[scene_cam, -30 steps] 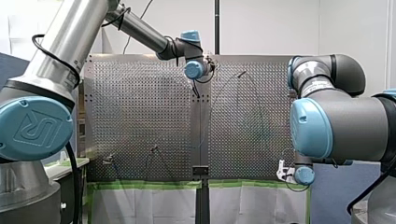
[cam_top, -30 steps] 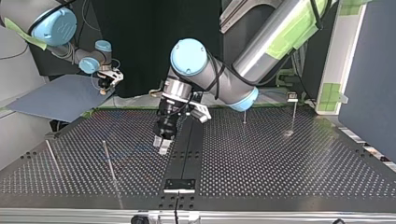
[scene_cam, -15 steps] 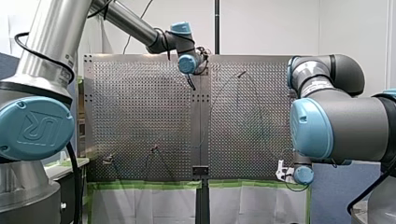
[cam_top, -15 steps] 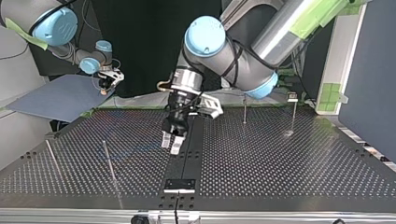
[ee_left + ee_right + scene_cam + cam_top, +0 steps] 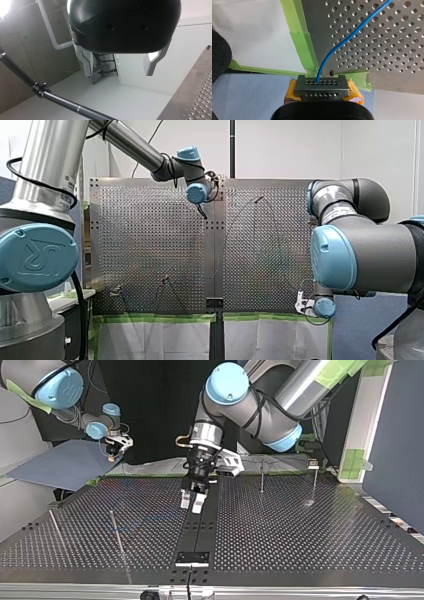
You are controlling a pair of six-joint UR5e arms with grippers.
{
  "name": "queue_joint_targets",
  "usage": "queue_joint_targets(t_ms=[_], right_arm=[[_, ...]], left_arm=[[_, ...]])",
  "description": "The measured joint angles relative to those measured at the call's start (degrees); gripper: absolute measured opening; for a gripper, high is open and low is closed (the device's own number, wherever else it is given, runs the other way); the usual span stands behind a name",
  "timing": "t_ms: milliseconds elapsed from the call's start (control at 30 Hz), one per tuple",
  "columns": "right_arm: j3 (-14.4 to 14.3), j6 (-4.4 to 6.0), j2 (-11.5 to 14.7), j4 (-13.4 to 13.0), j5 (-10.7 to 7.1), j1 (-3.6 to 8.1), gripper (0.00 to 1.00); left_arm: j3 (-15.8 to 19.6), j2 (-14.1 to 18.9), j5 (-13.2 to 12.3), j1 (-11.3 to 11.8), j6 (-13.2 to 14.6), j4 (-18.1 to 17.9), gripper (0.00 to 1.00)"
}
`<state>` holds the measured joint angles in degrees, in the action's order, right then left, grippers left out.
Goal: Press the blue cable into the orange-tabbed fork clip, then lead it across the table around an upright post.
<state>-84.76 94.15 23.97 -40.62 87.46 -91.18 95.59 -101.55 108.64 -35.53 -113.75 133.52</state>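
Front view evenly bright and slightly soft; top view dark at the back, with sheen on the table (image 5: 300, 525); white flare in left wrist view.

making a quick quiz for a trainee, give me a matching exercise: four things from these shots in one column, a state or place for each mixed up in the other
Things
1. left tool
2. right tool
3. blue cable
4. green tape

States or places
A. stuck along the edge of the perforated table
B. open and empty, above the table by the black centre strip
C. shut, with yellow pads showing at its sides
D. leaves the shut tool and runs out across the table's holes

Pairs: 1-B, 2-C, 3-D, 4-A
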Motion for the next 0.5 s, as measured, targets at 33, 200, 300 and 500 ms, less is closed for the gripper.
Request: queue_joint_targets(t_ms=[33,200,300,500], right_arm=[[0.0,0.00,0.0,0.0,0.00,-0.03,0.00],[0.1,0.00,0.0,0.0,0.00,-0.18,0.00],[0.1,0.00,0.0,0.0,0.00,-0.24,0.00],[0.2,0.00,0.0,0.0,-0.05,-0.39,0.00]], left_arm=[[0.6,0.0,0.4,0.0,0.0,-0.6,1.00],[3.1,-0.1,2.0,0.0,0.1,-3.1,1.00],[4.6,-0.1,2.4,0.0,0.0,-4.6,1.00],[7.6,0.0,4.2,0.2,0.2,-6.9,1.00]])
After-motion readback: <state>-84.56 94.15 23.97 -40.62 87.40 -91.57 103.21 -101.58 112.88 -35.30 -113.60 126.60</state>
